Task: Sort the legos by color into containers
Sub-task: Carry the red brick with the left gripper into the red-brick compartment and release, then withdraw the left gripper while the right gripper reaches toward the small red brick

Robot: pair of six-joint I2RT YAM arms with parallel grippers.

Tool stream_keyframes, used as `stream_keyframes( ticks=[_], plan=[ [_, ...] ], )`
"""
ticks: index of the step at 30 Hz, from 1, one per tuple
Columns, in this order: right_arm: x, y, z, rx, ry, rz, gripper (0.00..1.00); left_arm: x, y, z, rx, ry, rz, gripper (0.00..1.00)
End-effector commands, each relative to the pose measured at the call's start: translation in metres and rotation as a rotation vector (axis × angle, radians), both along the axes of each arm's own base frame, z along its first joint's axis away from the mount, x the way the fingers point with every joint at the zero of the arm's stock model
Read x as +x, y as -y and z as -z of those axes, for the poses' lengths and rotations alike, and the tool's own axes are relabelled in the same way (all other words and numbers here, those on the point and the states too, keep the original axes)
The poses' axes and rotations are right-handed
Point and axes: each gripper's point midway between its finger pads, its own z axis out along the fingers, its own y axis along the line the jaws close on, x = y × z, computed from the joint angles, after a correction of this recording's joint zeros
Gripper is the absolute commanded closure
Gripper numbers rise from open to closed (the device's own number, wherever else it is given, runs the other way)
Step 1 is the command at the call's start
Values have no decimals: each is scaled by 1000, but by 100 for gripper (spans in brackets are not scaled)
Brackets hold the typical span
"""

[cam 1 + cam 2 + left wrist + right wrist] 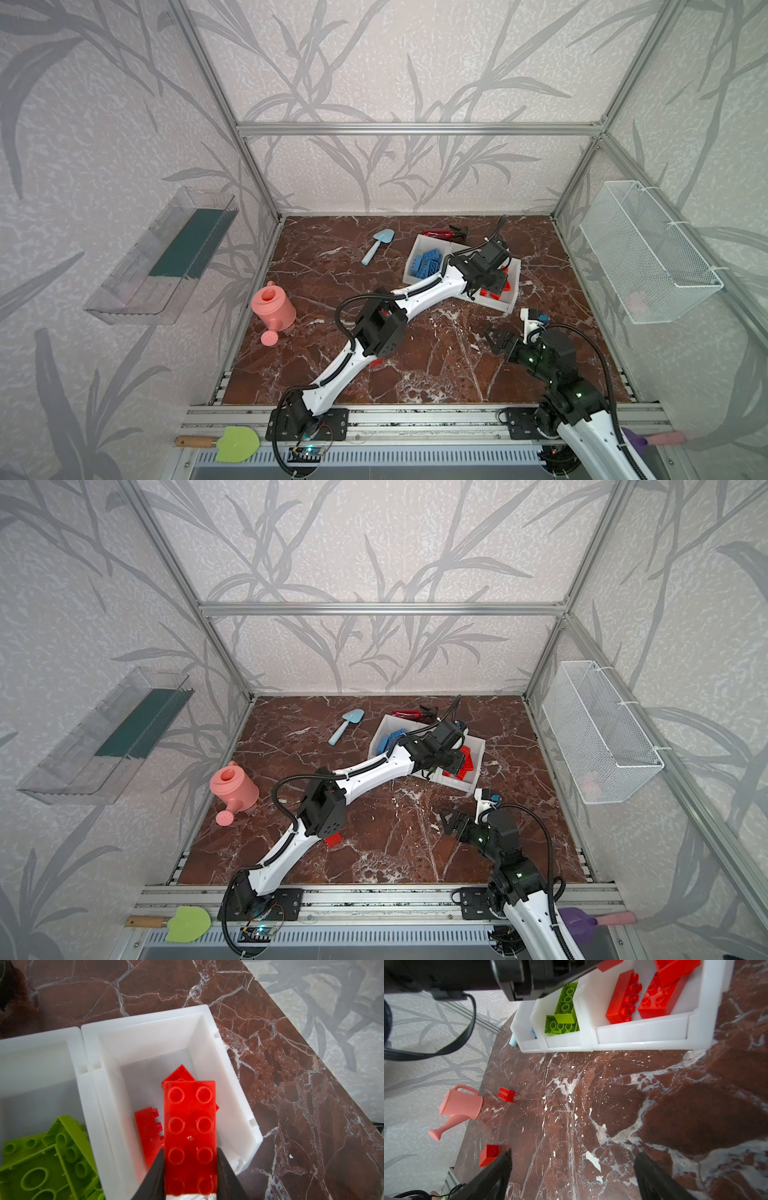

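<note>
The left gripper (190, 1151) pinches a red brick (190, 1122) above the end container (228, 1076), the right gripper (572, 1157) hovering spread over the desk (591, 1105).

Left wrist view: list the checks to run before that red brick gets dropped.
1. left gripper shut on the red eight-stud brick: ok.
2. Brick over the end bin holding red bricks, not the middle bin with lime bricks: ok.
3. Only red visible in the end bin: ok.
4. Drop height above the bin floor: cannot tell.
5. right gripper open, empty, apart from the bins: ok.
6. marble table free of legos: not ok; two loose red bricks lie there.
</note>
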Motion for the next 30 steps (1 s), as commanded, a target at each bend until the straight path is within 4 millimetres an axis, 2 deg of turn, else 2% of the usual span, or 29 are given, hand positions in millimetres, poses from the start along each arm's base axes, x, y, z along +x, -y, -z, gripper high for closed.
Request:
stream_keyframes(
  ticks=[1,4,7,12,15,21,24,27,30],
  plan=[
    [-3,-6,6,-4,-11,-35,8,0,-1,-5,5,-12,19,66],
    [-2,-11,4,-13,1,-57,1,2,-3,-7,7,-7,14,50],
    [-3,-13,3,-61,0,-70,1,3,-5,-15,-3,-6,9,39],
    [-10,-25,4,-149,3,-109,1,2,-14,-45,-31,28,-13,31],
    [-15,-39,7,-178,3,-142,1,1,-29,-74,-64,75,-43,28],
    [-23,-70,8,-291,8,-225,1,-10,-78,-135,-166,158,-129,24],
    [-26,-95,7,-382,28,-283,1,-24,-112,-162,-203,209,-177,24],
    [-33,-126,6,-470,45,-345,1,-39,-151,-179,-214,247,-250,24],
    [-35,-157,8,-529,48,-381,1,-50,-200,-188,-192,280,-376,25]
  ],
)
